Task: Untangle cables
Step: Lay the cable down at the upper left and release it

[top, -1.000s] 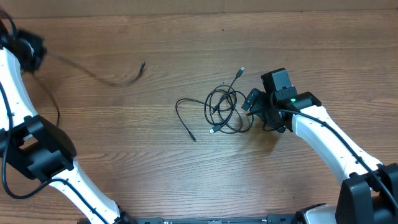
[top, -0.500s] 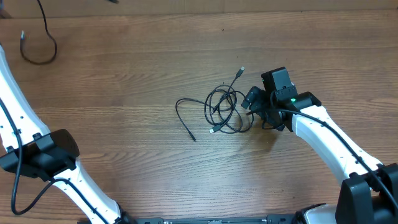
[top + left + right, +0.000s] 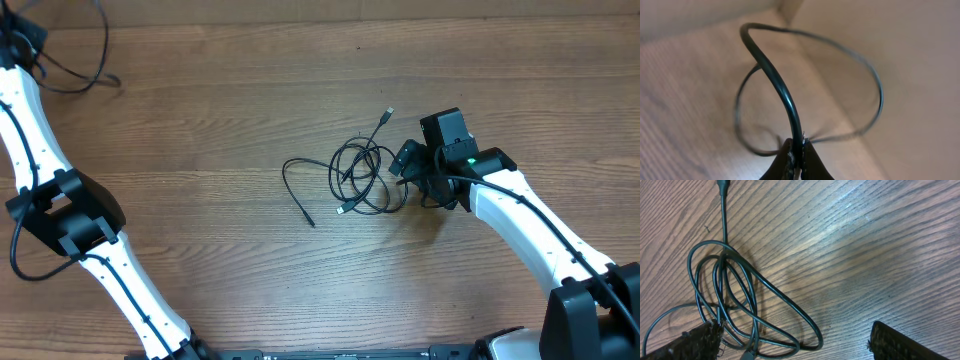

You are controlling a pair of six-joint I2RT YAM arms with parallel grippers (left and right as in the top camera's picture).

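Separation is in hand: one cable (image 3: 775, 75) is clamped in the left claw (image 3: 796, 160) at the far-left table (image 3: 200, 250) corner; the coiled bundle (image 3: 362, 178) lies mid-table beside the spread right claw (image 3: 795, 340). The held cable should be let go next.

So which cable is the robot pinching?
The single cable in the left gripper, its jaws shut on it, far from the tangled bundle lying loose in the middle.

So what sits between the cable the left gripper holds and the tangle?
Nothing: in the overhead view only bare wooden table separates that cable from the tangle.
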